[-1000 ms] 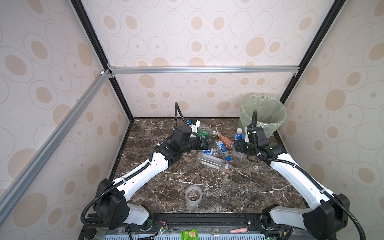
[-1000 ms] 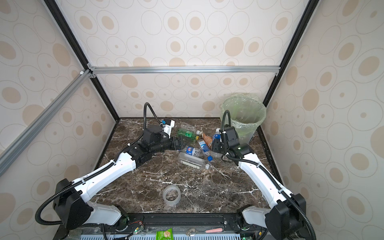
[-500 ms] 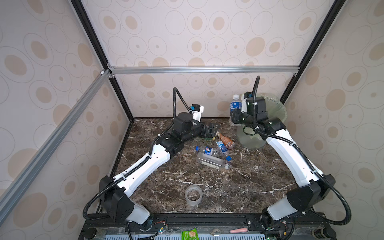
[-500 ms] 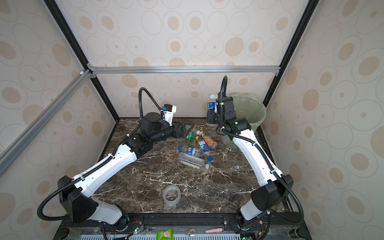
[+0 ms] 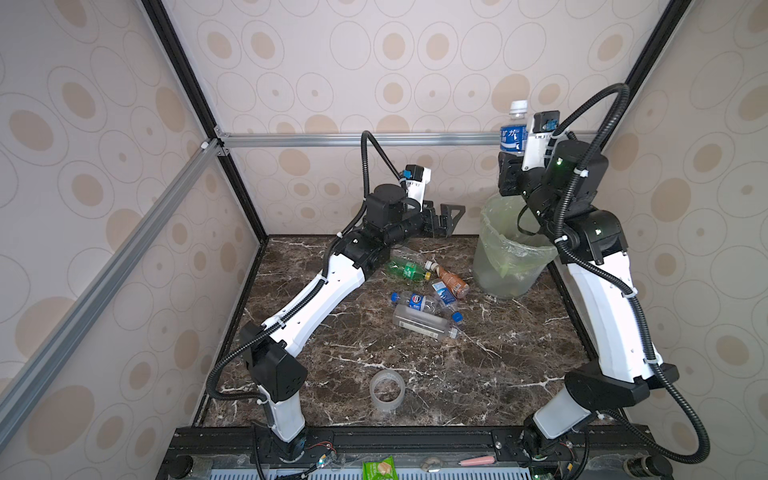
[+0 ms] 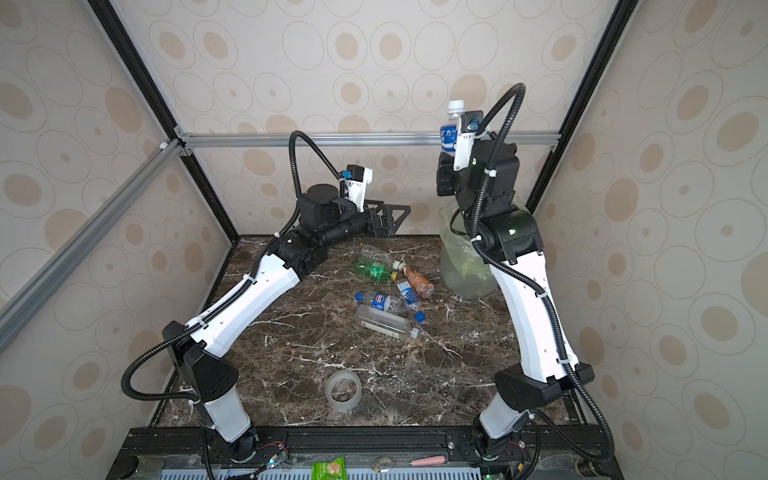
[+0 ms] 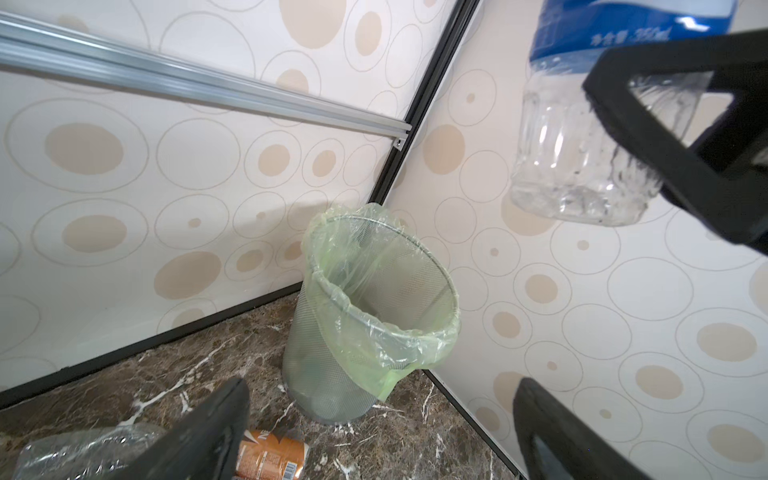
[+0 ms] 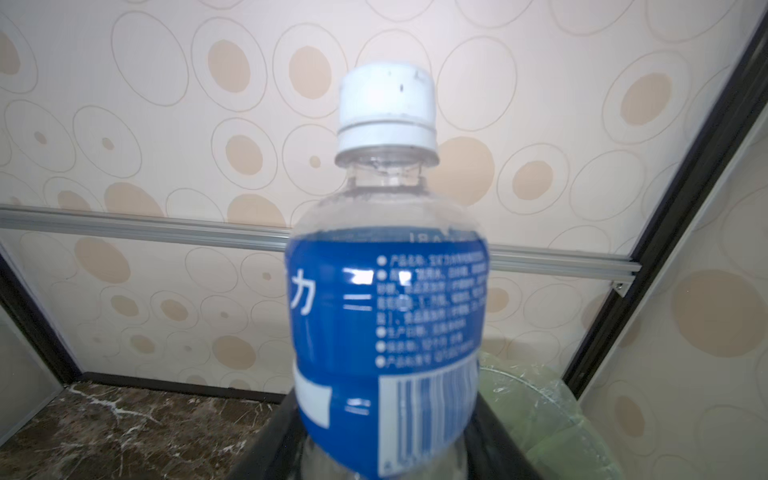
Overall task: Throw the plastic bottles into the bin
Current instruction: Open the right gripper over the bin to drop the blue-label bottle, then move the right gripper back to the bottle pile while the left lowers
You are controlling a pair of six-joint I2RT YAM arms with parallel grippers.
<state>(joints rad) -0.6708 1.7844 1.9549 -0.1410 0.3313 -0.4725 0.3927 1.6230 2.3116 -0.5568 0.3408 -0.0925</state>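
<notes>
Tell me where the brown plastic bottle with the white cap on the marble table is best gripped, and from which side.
Likely its wide lower body, from above, jaws across it. The brown plastic bottle lies on its side; the green plastic bottle crowds its capped neck, but its base end looks free.

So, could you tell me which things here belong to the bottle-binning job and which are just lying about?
Job: blue-label bottle in the right gripper; bin; on the table, green bottle, brown bottle, Pepsi bottle, clear flat bottle.
Lying about: tape roll; green packet and pink object in front of the table.
</notes>
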